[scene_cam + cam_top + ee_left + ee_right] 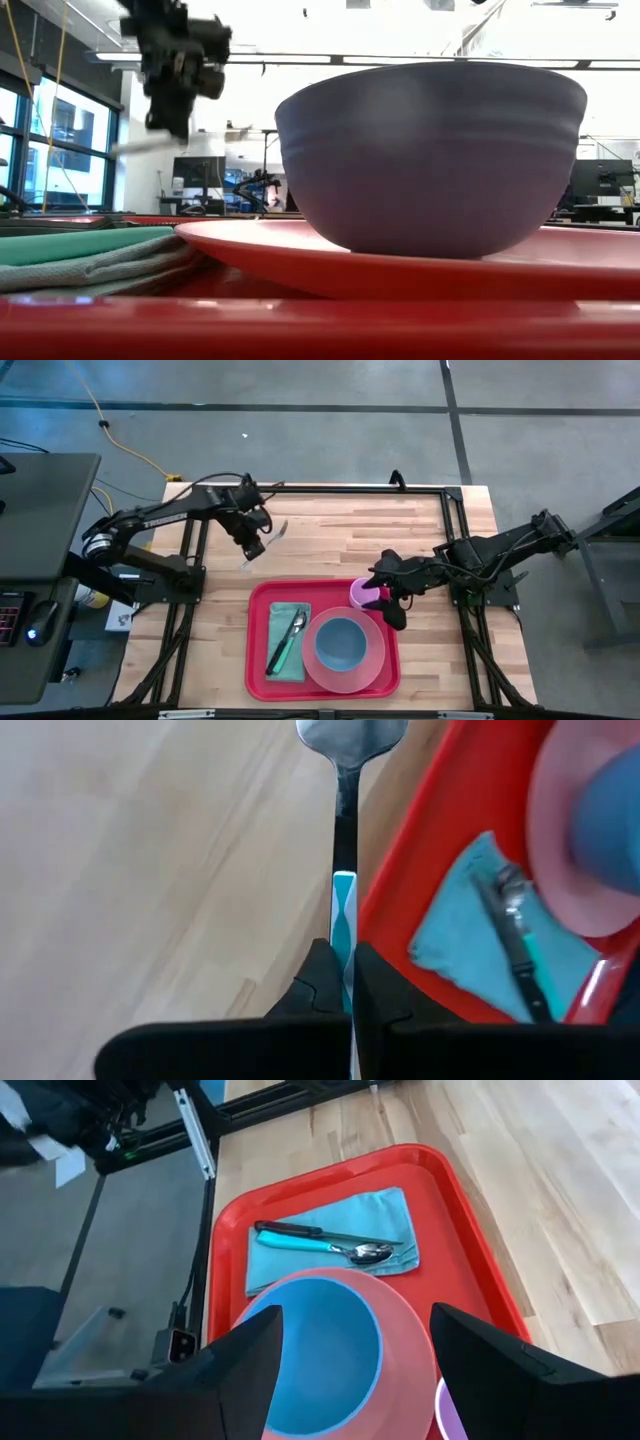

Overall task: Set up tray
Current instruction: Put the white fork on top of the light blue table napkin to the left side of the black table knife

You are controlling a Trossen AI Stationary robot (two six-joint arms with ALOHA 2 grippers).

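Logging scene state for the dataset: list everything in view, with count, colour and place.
tray: 1, red, near edge of the wooden table
plate: 1, pink, on the tray's right side
bowl: 1, blue, on the plate
napkin: 1, teal, on the tray's left side
knife: 1, metal with black handle, on the napkin
spoon: 1, metal with teal handle, on the napkin
cup: 1, pink, tray's far right corner
fork: 1, metal with teal handle, held above the table beyond the tray
left gripper: shut on the fork
right gripper: open, at the cup
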